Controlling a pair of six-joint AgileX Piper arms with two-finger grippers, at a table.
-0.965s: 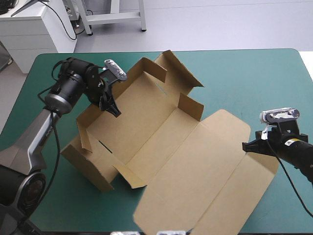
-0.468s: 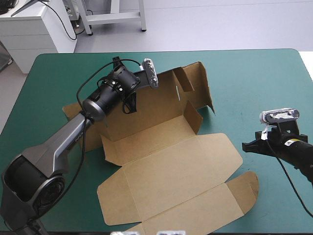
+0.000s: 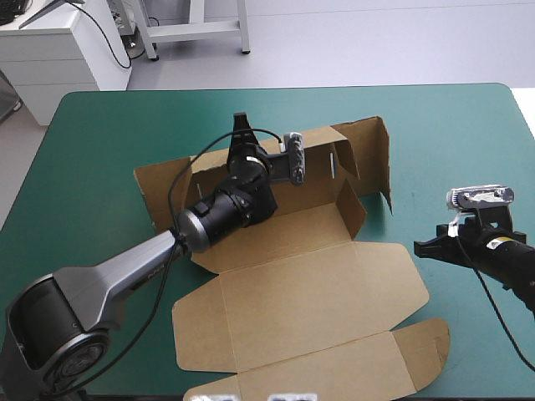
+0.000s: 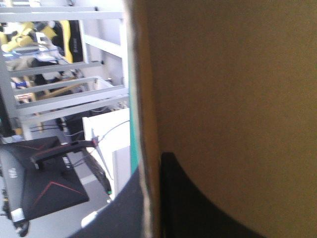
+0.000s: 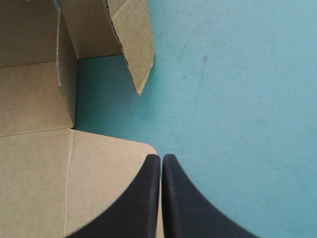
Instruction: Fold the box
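Brown box (image 3: 318,284): my left jaws pinch its raised wall, right jaws closed empty; unsupported, that wall may buckle or slip.

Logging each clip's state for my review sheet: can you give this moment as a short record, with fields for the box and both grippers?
Box: brown board, open; far wall and right-end flaps raised, lid flat toward the near edge
Left gripper: shut on the box, pinching the far wall's edge
Right gripper: shut, empty, at the lid's right corner
Table: teal-green cover
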